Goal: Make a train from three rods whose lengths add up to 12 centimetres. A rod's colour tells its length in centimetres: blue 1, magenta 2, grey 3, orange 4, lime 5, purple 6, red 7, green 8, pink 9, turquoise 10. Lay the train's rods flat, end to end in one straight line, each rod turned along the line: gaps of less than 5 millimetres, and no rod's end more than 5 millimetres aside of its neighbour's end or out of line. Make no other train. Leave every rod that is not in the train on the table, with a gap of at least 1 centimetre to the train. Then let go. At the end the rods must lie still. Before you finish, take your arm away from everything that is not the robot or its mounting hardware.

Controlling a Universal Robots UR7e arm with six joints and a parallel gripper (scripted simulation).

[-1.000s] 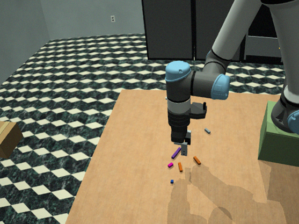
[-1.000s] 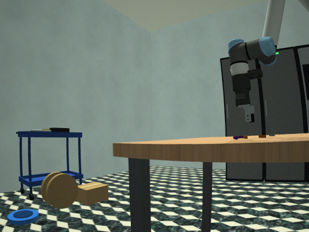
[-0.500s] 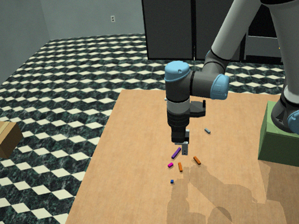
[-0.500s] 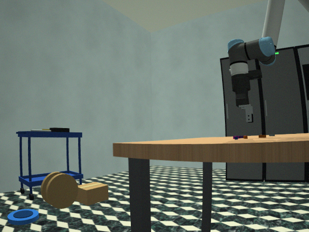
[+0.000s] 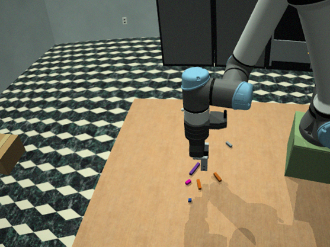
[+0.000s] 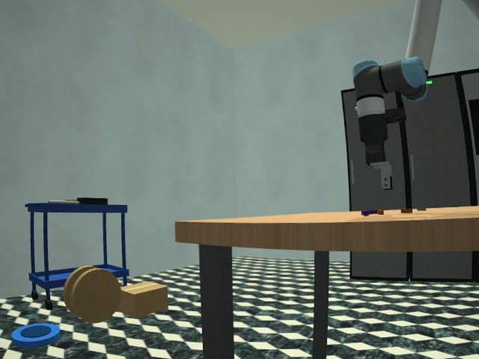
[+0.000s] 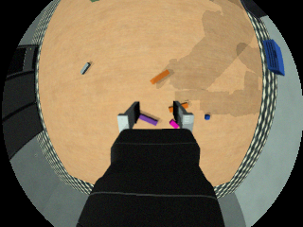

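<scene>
A purple rod lies flat on the wooden table. A magenta rod, two orange rods and a small blue rod lie near it, all apart. A grey rod lies farther back. My gripper is open and empty, hanging above the table just right of the purple rod. In the wrist view the purple rod shows between the fingers, with the magenta rod and one orange rod by the right finger, the other orange rod ahead. In the exterior view the gripper is well above the table.
A green block carries the arm's base at the table's right side. The arm's shadow falls on the table's near right part. A blue cart, a cardboard box and wooden discs stand on the floor.
</scene>
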